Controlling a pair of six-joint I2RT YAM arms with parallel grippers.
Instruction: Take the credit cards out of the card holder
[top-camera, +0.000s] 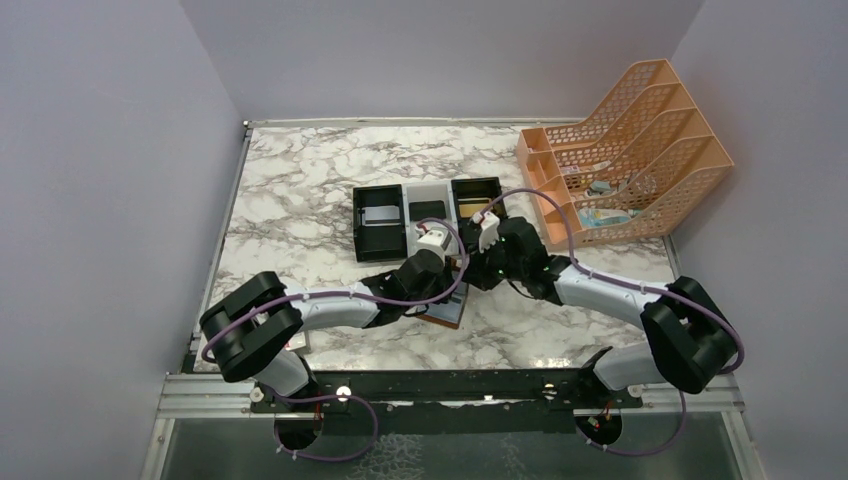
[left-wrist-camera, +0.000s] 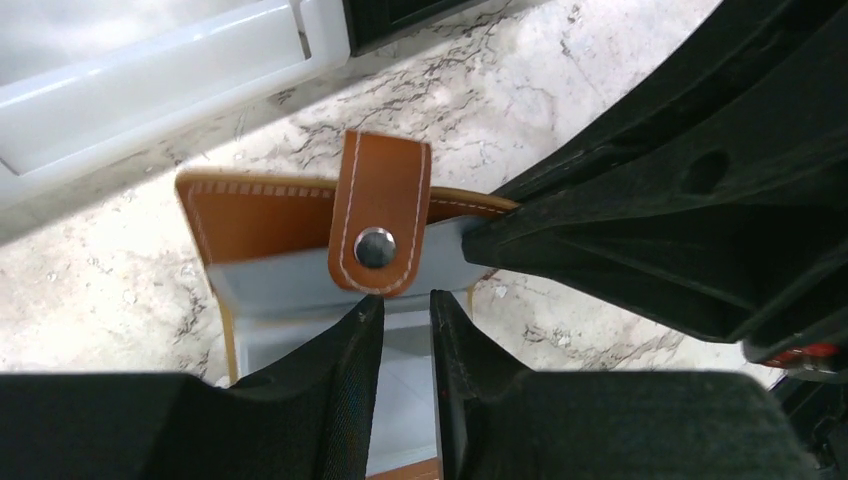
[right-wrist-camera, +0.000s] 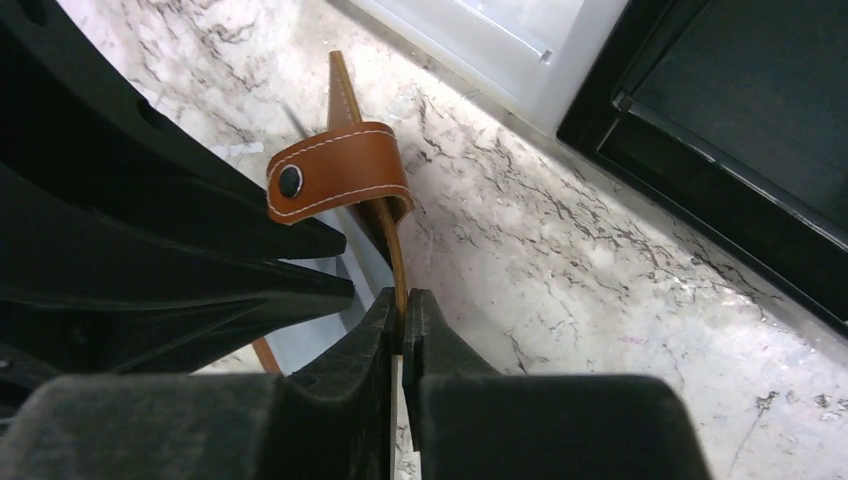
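Right wrist view: the right gripper (right-wrist-camera: 402, 305) is clamped on the thin raised flap of the small brown leather bifold card holder (right-wrist-camera: 345, 165). The card holder sits open on the white marble-patterned table (right-wrist-camera: 600, 260), near a black-and-white plastic tray (right-wrist-camera: 600, 115). The left gripper (left-wrist-camera: 407, 318) has its fingers a narrow gap apart over the blue-grey pocket; whether they pinch anything is unclear. No credit cards show plainly. Best to hold the flap wide and steady, then draw cards out along the pocket's mouth.

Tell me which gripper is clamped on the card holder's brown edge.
The right gripper: shut on the thin brown edge of the card holder. The left gripper sits over its blue-grey inside, fingers slightly apart.
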